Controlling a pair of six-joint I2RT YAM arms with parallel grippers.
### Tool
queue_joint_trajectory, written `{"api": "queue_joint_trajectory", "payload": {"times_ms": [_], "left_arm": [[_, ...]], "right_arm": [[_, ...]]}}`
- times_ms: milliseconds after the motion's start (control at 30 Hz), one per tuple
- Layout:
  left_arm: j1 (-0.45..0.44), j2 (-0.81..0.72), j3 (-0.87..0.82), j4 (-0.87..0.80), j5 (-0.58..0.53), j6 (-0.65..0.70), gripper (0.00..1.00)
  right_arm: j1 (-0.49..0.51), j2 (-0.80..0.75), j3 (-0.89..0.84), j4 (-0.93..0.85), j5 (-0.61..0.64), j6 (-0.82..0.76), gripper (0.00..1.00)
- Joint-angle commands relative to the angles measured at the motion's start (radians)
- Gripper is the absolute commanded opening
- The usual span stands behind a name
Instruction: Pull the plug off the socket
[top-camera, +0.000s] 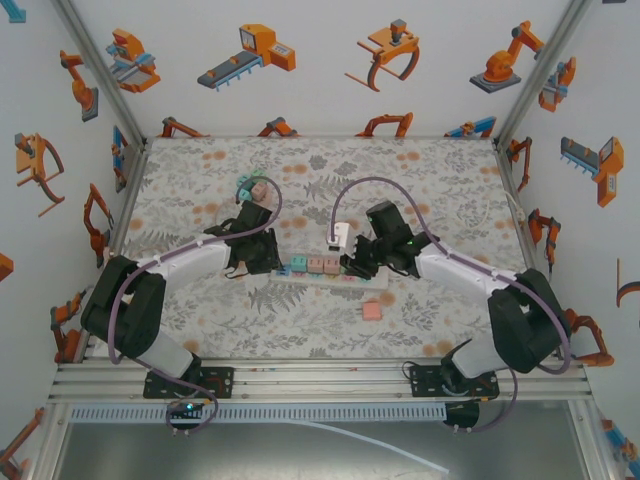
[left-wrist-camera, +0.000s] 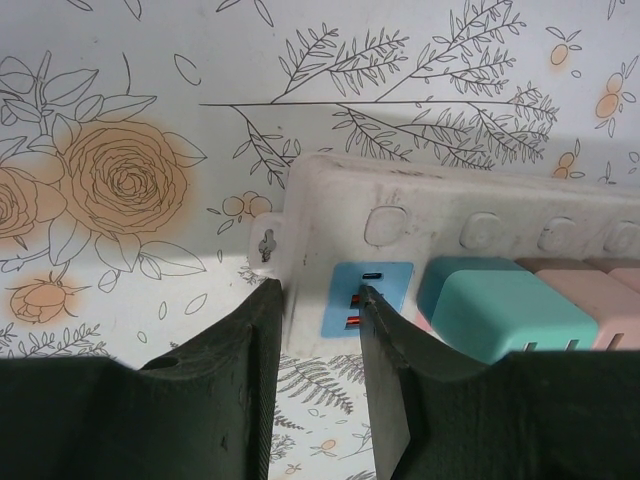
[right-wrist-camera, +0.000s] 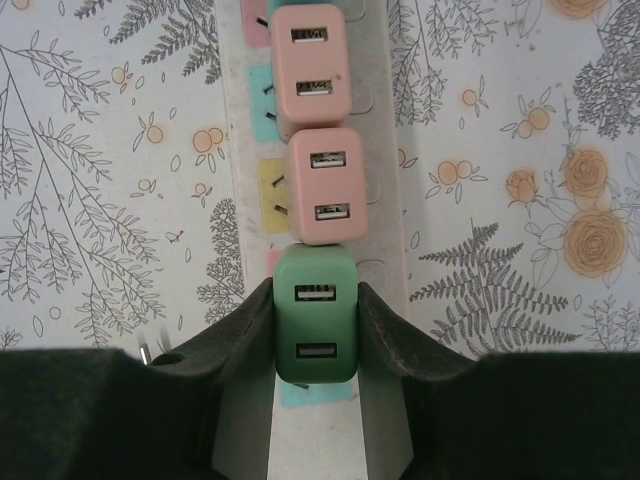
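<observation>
Right wrist view: the right gripper (right-wrist-camera: 315, 295) pinches the green plug (right-wrist-camera: 316, 335), sitting on the socket (right-wrist-camera: 388, 170) — grasp made, a straight pull comes next. The left gripper (left-wrist-camera: 317, 300) straddles the socket's end — clamped or not, I cannot tell.

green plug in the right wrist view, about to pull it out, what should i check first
1. Right gripper closed on the green plug, fingers on both sides: ok.
2. Those fingers clear of the neighbouring pink plug: ok.
3. Left gripper at the socket end to hold it down: ok.
4. Left gripper's hold firm: cannot tell.
5. Green plug seated straight: cannot tell, underside hidden.
</observation>
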Motion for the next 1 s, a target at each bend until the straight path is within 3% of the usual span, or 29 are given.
{"api": "queue_joint_trajectory", "payload": {"times_ms": [0,167,433,500,800,900,967], "left_arm": [[-0.013,0.098,-0.068,-0.077,-0.092,-0.018,0.37],[-0.013,0.051,-0.067,-0.080,-0.088,-0.017,0.40],[-0.012,-0.098,0.001,-0.132,-0.101,0.021,0.53],[-0.012,-0.148,0.022,-0.150,-0.105,0.046,0.57],[-0.009,-0.466,0.044,-0.148,-0.128,0.233,0.70],[-0.009,-0.577,0.018,-0.100,-0.043,0.359,0.77],[-0.011,-0.647,0.002,-0.087,0.016,0.457,0.83]], "right_arm": [[0.006,-0.034,0.003,0.111,-0.085,0.017,0.00],[0.004,-0.064,0.009,0.115,-0.090,0.038,0.00],[-0.016,-0.166,0.002,0.197,-0.109,0.233,0.00],[-0.019,-0.189,-0.005,0.250,-0.095,0.352,0.00],[-0.022,-0.264,-0.086,0.501,0.194,1.092,0.00],[-0.022,-0.292,-0.140,0.572,0.200,1.258,0.00],[-0.022,-0.317,-0.144,0.518,0.223,1.344,0.00]]}}
